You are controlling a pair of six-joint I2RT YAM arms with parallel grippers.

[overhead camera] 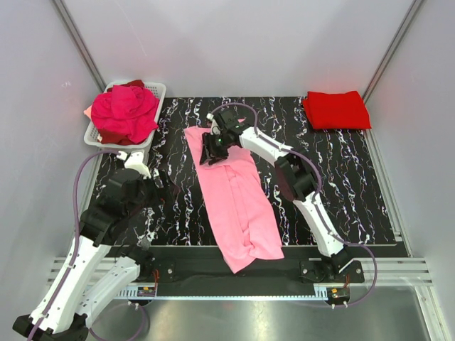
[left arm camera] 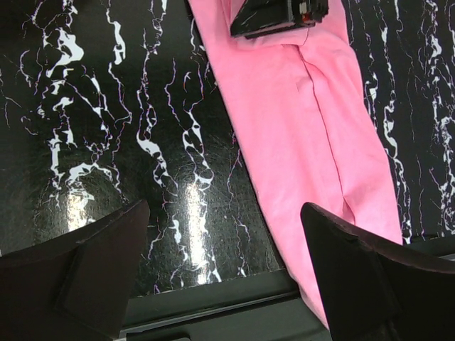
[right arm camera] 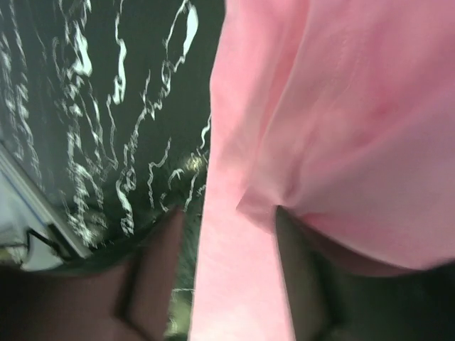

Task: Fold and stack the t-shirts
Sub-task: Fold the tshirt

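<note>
A light pink t-shirt (overhead camera: 238, 206) lies folded into a long strip down the middle of the black marbled mat, from the far centre to the near edge. My right gripper (overhead camera: 212, 150) is at the strip's far end. In the right wrist view its jaws (right arm camera: 227, 277) stand partly open astride a fold of the pink fabric (right arm camera: 334, 106), with a sliver of mat between the left finger and the cloth. My left gripper (left arm camera: 224, 270) hovers wide open over bare mat, left of the pink strip (left arm camera: 306, 121) and near the front edge. It holds nothing.
A folded bright red t-shirt (overhead camera: 335, 109) lies at the far right corner of the mat. A white mesh basket (overhead camera: 158, 89) at the far left holds a heap of magenta t-shirts (overhead camera: 124, 114). The right gripper's black body (left arm camera: 277, 15) shows at the top of the left wrist view.
</note>
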